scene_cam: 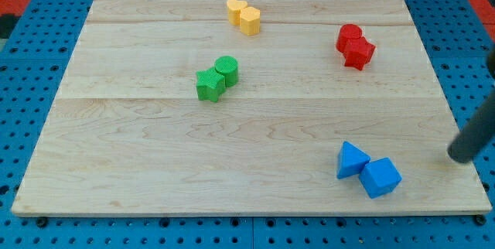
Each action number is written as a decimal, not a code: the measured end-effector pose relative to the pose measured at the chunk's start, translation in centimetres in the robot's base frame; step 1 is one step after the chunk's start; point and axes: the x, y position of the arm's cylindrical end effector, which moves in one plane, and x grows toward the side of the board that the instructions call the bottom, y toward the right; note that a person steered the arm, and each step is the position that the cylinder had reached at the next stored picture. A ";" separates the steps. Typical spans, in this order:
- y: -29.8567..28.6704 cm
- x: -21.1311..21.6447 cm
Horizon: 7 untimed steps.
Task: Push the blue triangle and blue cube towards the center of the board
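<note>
Blue cube (pixel 380 177) touching blue triangle (pixel 352 160), my tip (pixel 462 156) right

The wooden board (pixel 255 137) carries, relative to its centre, green blocks (pixel 216 78) up-left, yellow blocks (pixel 244 15) above, red blocks (pixel 355 46) up-right, and the blue triangle (pixel 352 160) touching the blue cube (pixel 380 177) down-right.

No text, label, brand, number or sign can be read anywhere in the camera view: none on the wooden board (pixel 255 133), none on the blue pegboard (pixel 46 17) around it, none on the coloured blocks, none on the dark rod (pixel 473 137)
</note>
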 end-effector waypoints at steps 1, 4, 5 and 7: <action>-0.4 4.2; -7.0 3.5; -10.6 2.2; -15.9 -2.4</action>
